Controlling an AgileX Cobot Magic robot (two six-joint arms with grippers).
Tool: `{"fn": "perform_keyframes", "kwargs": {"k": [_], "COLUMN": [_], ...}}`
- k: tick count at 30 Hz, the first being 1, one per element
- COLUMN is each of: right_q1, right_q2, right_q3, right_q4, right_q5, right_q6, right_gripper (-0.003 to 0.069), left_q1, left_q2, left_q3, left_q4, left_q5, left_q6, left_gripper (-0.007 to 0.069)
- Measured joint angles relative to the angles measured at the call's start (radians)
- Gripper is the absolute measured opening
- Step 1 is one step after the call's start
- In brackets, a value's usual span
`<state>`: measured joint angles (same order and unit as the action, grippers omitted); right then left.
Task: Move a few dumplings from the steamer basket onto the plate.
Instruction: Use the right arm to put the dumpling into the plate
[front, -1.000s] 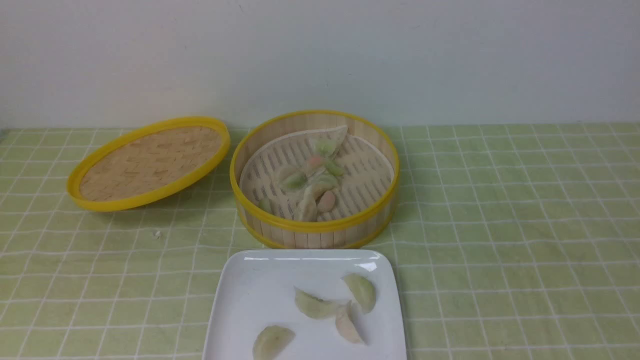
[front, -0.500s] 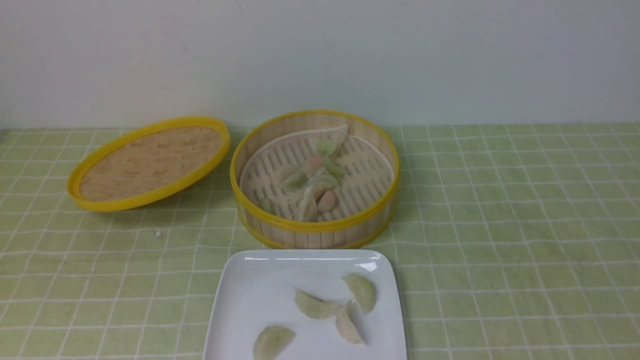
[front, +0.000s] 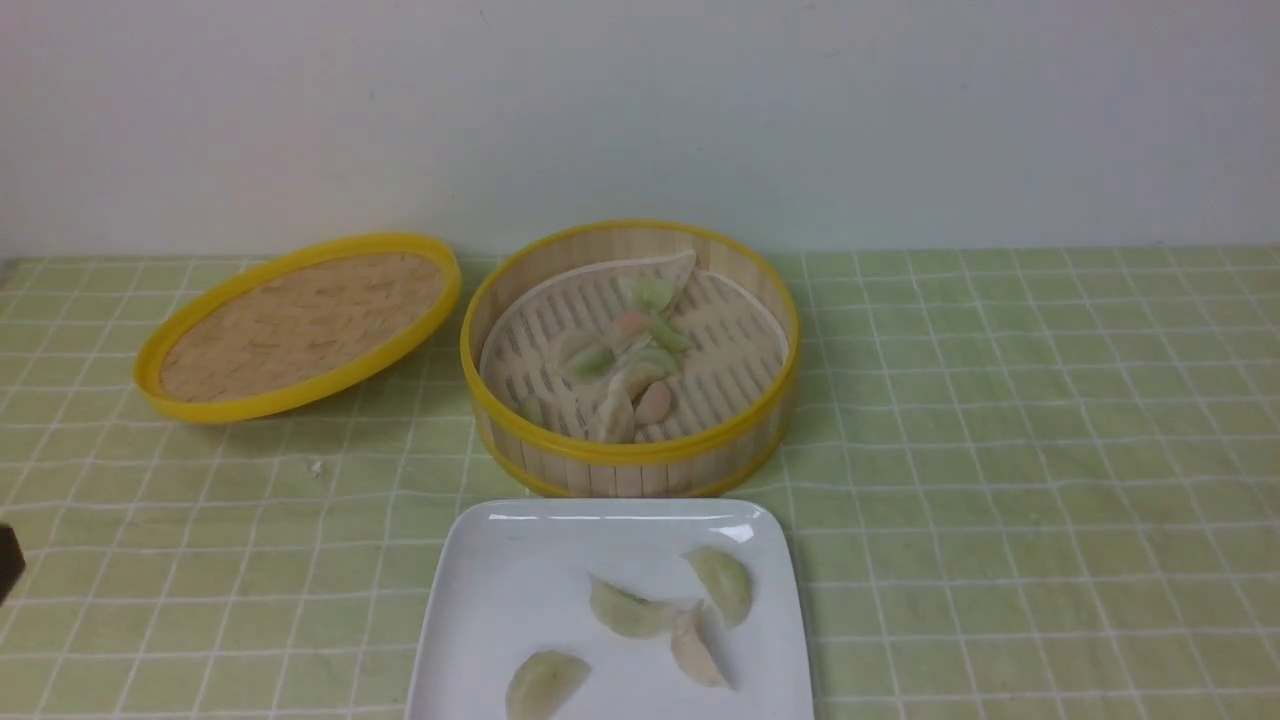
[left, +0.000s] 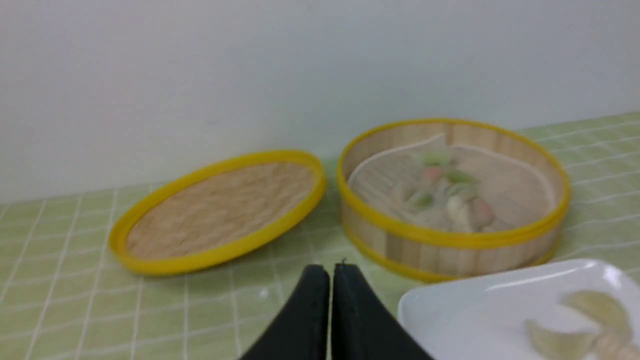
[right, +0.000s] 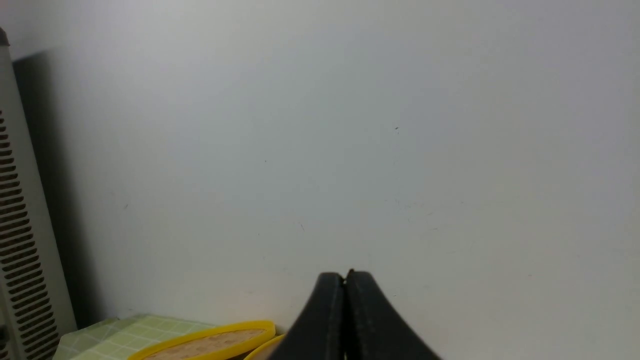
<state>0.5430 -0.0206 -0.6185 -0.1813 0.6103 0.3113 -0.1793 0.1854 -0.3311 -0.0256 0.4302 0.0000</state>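
The steamer basket (front: 630, 455) stands at the table's middle with several dumplings (front: 630, 365) piled on its slotted floor. Just in front of it, the white square plate (front: 500, 590) carries several pale dumplings (front: 630, 612). The left wrist view shows the basket (left: 450, 240), the plate (left: 450, 310) and my left gripper (left: 331, 270), shut and empty, well above the cloth left of the plate. Only a dark tip of that gripper (front: 8, 562) enters the front view at the left edge. My right gripper (right: 345, 276) is shut, empty, raised and facing the wall.
The shallow woven lid (front: 300, 325) with a yellow rim lies tilted to the left of the basket. A green checked cloth (front: 1000, 450) covers the table, and a white wall stands close behind. A slatted grey panel (right: 20, 225) shows in the right wrist view.
A dark tip of my left gripper has come into the front view at the left edge. Basket, plate and dumplings have not moved.
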Motion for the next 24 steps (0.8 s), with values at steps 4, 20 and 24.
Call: {"fn": "perform_keyframes", "kwargs": {"k": [4, 20, 24], "right_q1": [0.0, 0.0, 0.0], "right_q2": [0.0, 0.0, 0.0], "right_q3": [0.0, 0.0, 0.0], "right_q4": [0.0, 0.0, 0.0], "right_q5": [-0.001, -0.002, -0.002], "right_q6": [0.0, 0.001, 0.001], "right_gripper": [-0.0014, -0.0014, -0.0014], "left_q1": [0.06, 0.139, 0.139], "left_q2": [-0.083, -0.195, -0.195], "left_q3": [0.158, 0.357, 0.357], "left_q4": [0.002, 0.005, 0.005], "left_q5": [-0.012, -0.046, -0.046], "left_q6": [0.0, 0.005, 0.0], "left_gripper": [-0.0006, -0.0006, -0.0006]}}
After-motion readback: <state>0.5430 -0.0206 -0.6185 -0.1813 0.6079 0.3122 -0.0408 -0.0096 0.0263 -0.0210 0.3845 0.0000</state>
